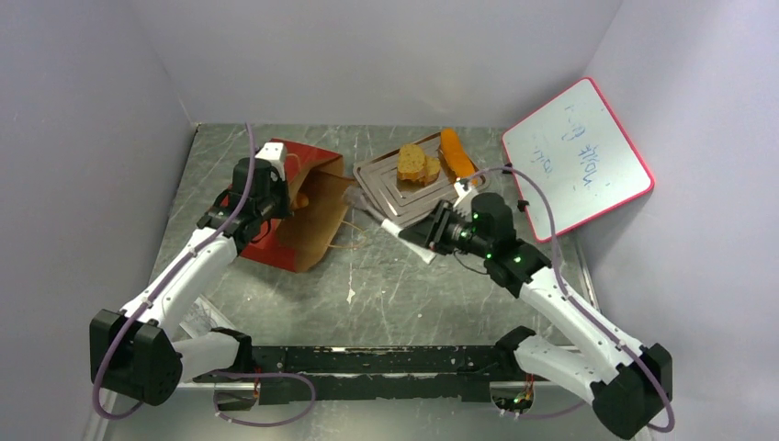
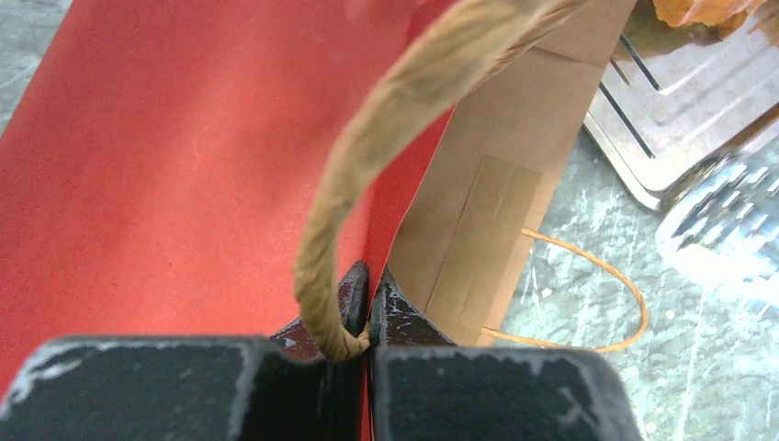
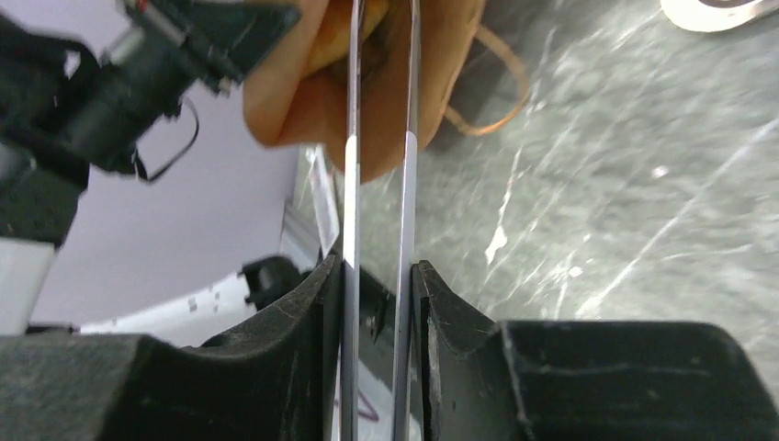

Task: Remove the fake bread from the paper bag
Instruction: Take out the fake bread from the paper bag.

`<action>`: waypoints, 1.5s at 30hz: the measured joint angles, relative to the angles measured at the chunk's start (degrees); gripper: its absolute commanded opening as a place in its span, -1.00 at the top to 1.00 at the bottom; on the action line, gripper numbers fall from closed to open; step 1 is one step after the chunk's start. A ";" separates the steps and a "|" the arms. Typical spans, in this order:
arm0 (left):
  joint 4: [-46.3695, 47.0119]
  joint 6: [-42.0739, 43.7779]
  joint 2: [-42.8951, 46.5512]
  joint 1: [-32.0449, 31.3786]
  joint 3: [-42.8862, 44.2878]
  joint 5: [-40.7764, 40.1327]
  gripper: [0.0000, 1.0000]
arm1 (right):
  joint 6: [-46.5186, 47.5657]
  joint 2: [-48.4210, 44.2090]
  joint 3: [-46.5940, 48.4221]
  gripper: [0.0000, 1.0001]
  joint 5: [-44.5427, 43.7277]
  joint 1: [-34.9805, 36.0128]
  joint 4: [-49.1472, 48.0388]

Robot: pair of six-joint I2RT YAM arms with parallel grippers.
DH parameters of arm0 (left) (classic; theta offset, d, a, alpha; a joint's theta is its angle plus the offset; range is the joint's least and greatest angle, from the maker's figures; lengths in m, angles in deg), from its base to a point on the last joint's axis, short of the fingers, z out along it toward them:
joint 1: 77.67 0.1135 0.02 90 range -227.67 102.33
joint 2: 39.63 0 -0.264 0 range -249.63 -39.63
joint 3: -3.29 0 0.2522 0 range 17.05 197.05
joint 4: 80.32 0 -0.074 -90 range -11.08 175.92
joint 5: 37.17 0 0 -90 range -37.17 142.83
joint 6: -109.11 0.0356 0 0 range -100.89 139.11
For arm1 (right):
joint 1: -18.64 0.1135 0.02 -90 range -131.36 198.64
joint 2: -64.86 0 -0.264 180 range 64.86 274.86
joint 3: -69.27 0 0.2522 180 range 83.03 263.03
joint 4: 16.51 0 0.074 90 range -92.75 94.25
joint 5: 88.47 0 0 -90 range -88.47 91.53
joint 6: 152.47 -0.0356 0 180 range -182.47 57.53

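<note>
Red paper bag with kraft-brown inside lies on its side on the grey table, mouth facing right. Left fingers clenched on the bag's rim at the cord handle. Right fingers grasping slim silver metal tongs, tips at the bag mouth. One orange toy bread piece shows inside the bag. Speckled bread slice and long orange loaf rest on the flat grey metal tray, just beside the bag.
</note>
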 measured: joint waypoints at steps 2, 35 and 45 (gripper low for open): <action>0.02 0.00 0.00 -0.68 -0.17 0.00 0.86 | -0.72 0.11 0.04 0.35 -1.88 5.14 -0.24; -1.53 -0.09 4.20 -5.77 -1.88 -0.50 0.86 | -9.68 25.57 0.37 0.20 -11.45 18.16 -19.71; -1.57 -0.11 4.17 -7.54 -1.88 -0.68 0.86 | -11.78 29.70 0.39 0.19 -11.17 16.39 -22.99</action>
